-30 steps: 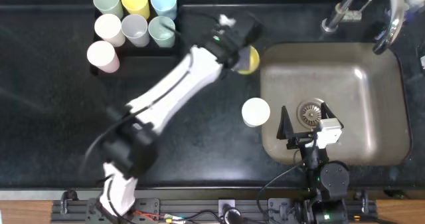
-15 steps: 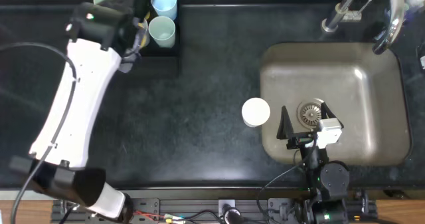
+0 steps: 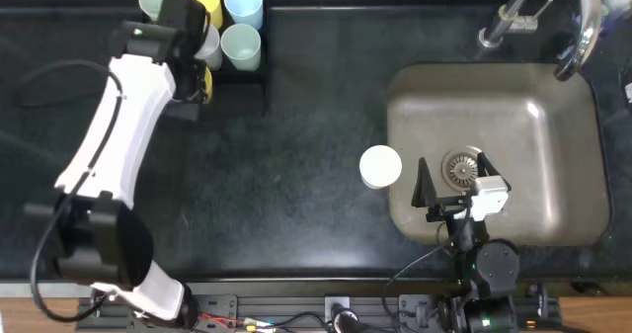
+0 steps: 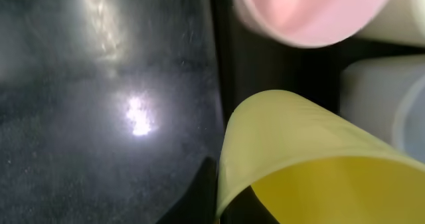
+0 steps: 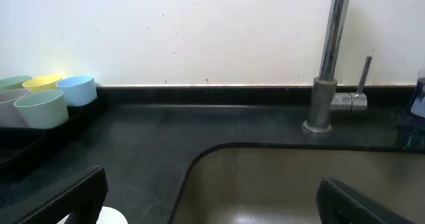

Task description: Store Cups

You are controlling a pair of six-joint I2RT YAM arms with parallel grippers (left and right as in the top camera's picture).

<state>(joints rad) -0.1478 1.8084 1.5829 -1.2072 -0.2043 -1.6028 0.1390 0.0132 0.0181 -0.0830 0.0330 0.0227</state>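
1. Currently, from where I stand, the left gripper (image 3: 193, 74) has its fingers clamped on a yellow cup (image 4: 299, 151). One dark finger (image 4: 199, 197) presses against the outside of the cup's wall. The cup hangs tilted, its mouth turned back toward the wrist.
2. Just past the fingertips sits the black tray (image 4: 265, 64). A pink cup (image 4: 312, 11) stands ahead of the held cup and a pale grey cup (image 4: 378, 98) close beside it. Bare counter (image 4: 99, 117) lies on the finger's other side.
3. The right gripper (image 3: 454, 182) rests over the sink (image 3: 553, 86), fingers wide apart with nothing between them. A white cup (image 3: 380, 165) stands just outside those fingers at the sink's edge, on the counter as far as I can tell. I judge the storing only partly done.
4. To my eye the tilt is the first risk: let go like that, the yellow cup may land on its side or roll off the tray's edge onto the counter.
5. The free spot beyond the fingertips looks tight. Coming down off-centre could knock over the pink or grey cup, or catch the rim on the tray's lip.
6. The cup's wall looks thin. A hard squeeze might buckle it and let it slip from between the fingers before it is down in the tray.
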